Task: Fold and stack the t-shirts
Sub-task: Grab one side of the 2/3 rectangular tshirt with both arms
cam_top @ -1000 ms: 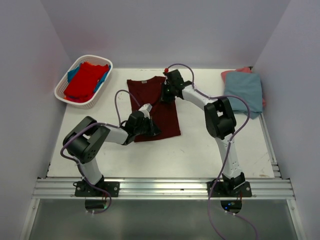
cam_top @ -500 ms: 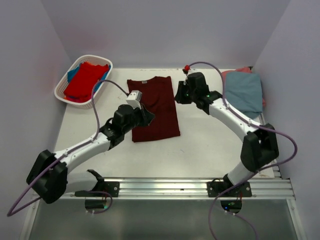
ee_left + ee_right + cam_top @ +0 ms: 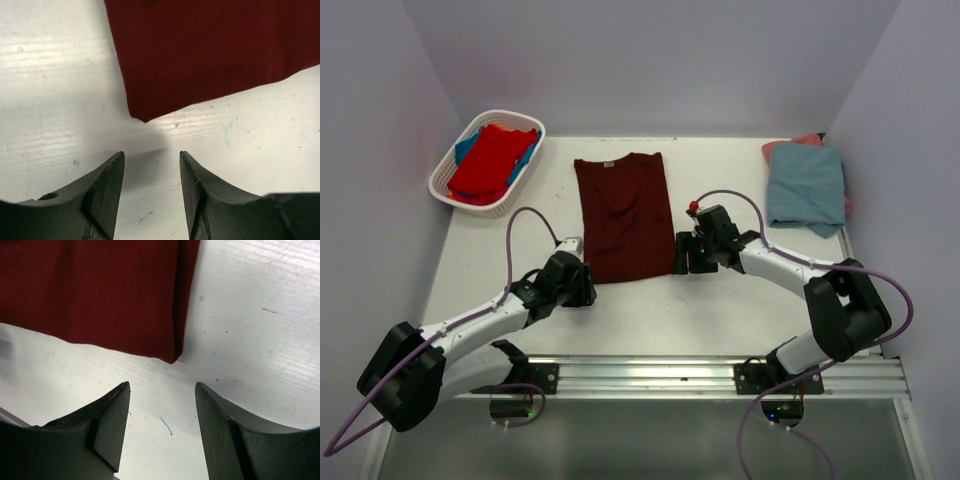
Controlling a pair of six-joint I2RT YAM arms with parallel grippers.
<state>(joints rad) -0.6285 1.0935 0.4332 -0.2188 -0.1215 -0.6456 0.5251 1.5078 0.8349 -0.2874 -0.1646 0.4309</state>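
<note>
Maroon shirt (image 3: pixel 625 215): flat narrow strip, mid-counter, collar toward the far edge. Left gripper (image 3: pixel 150 159) and right gripper (image 3: pixel 162 390): jaws apart, empty, one just short of each near corner. Step, as judged: hem-to-collar fold. Next: pinch both corners together.

1. A white worktop (image 3: pixel 740 310) fills the booth, faintly scuffed, with small blue marks (image 3: pixel 166 426).
2. Plain pale lilac-grey walls (image 3: pixel 650 60) rise from its far, left and right edges.
3. An aluminium rail (image 3: pixel 650 375) runs along the near edge, above a grey floor (image 3: pixel 640 445).
4. A white slatted basket (image 3: pixel 528 168) sits at the far-left corner.
5. The light is soft and even.
</note>
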